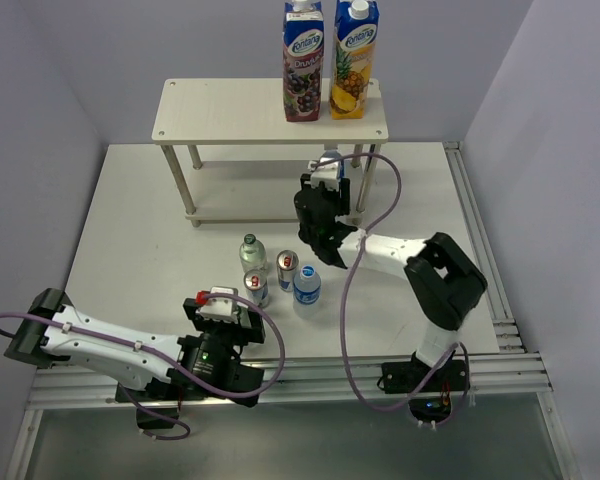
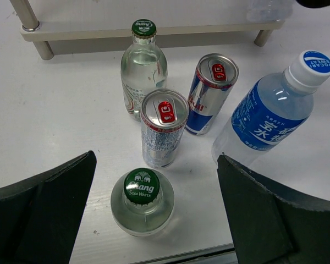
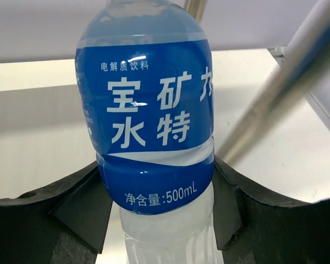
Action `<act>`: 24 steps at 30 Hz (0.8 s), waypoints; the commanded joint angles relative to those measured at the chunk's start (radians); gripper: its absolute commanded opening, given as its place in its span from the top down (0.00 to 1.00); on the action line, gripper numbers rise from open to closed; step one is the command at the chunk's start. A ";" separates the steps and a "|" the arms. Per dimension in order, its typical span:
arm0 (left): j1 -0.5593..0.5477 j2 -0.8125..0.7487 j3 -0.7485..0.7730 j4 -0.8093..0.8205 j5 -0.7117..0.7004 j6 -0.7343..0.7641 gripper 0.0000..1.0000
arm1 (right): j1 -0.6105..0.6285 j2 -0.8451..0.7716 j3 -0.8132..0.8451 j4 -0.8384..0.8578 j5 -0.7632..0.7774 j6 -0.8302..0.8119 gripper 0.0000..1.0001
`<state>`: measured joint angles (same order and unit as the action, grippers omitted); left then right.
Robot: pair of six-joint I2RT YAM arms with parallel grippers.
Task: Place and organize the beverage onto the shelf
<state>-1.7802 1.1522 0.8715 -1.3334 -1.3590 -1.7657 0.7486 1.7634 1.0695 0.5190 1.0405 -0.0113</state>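
The shelf [image 1: 230,120] stands at the back. My right gripper [image 1: 325,205] is shut on a blue-labelled water bottle [image 3: 154,137], holding it upright at the right end of the lower board [image 1: 250,213], beside a post [image 3: 280,93]. Its cap [image 1: 332,157] shows under the top board. My left gripper [image 2: 154,212] is open, with a green-capped glass bottle [image 2: 142,201] standing between its fingers, untouched. Beyond it stand a second glass bottle [image 2: 143,66], two cans [image 2: 164,126] [image 2: 212,91] and a second water bottle [image 2: 275,110]. In the top view the left gripper [image 1: 230,305] hides the near glass bottle.
Two tall juice cartons [image 1: 303,60] [image 1: 352,60] stand on the right of the shelf's top board. The loose drinks cluster at mid-table [image 1: 280,270]. Grey walls close in on both sides. A metal rail [image 1: 480,260] runs along the table's right edge.
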 commanded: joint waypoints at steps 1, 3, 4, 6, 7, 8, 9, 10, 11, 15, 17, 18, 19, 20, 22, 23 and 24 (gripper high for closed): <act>-0.005 -0.005 0.027 -0.038 -0.025 0.011 0.01 | 0.052 -0.177 -0.022 -0.100 0.173 0.167 1.00; -0.005 0.009 0.030 -0.038 -0.023 0.012 0.01 | 0.073 -0.226 -0.029 -0.356 0.185 0.370 1.00; -0.005 0.014 0.032 -0.036 -0.023 0.014 0.01 | 0.077 -0.267 -0.028 -0.454 0.193 0.443 1.00; -0.005 0.017 0.034 -0.036 -0.023 0.014 0.01 | 0.081 -0.304 -0.019 -0.761 0.191 0.683 1.00; -0.005 0.015 0.034 -0.036 -0.023 0.014 0.01 | 0.083 -0.339 -0.019 -0.860 0.188 0.765 1.00; -0.005 0.014 0.032 -0.036 -0.023 0.014 0.01 | 0.084 -0.357 -0.035 -0.940 0.161 0.828 1.00; -0.005 0.012 0.032 -0.036 -0.023 0.012 0.01 | 0.095 -0.375 -0.048 -1.053 0.147 0.921 1.00; -0.005 0.009 0.031 -0.036 -0.023 0.011 0.01 | 0.103 -0.410 -0.062 -1.109 0.138 0.980 1.00; -0.005 0.001 0.029 -0.036 -0.023 0.011 0.01 | 0.115 -0.429 -0.095 -1.190 0.109 1.028 1.00; -0.005 -0.003 0.029 -0.038 -0.023 0.009 0.01 | 0.239 -0.518 -0.180 -1.365 0.113 1.330 1.00; -0.005 0.006 0.030 -0.036 -0.023 0.011 0.01 | 0.369 -0.565 -0.249 -1.410 0.147 1.466 1.00; -0.005 0.009 0.029 -0.036 -0.023 0.012 0.01 | 0.417 -0.573 -0.269 -1.415 0.168 1.497 1.00; -0.005 0.014 0.032 -0.036 -0.025 0.012 0.01 | 0.458 -0.570 -0.281 -1.436 0.158 1.542 1.00; -0.005 0.021 0.034 -0.036 -0.023 0.012 0.01 | 0.501 -0.558 -0.283 -1.485 0.136 1.580 1.00; -0.005 0.026 0.035 -0.038 -0.022 0.014 0.01 | 0.514 -0.501 -0.269 -1.542 0.063 1.662 1.00; -0.005 0.024 0.034 -0.036 -0.022 0.014 0.01 | 0.524 -0.477 -0.238 -1.617 0.041 1.689 1.00; -0.005 0.024 0.035 -0.036 -0.022 0.014 0.01 | 0.538 -0.454 -0.221 -1.657 0.021 1.753 1.00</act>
<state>-1.7802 1.1755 0.8719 -1.3334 -1.3590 -1.7653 1.2694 1.2720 0.7765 -0.9615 1.0100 1.4818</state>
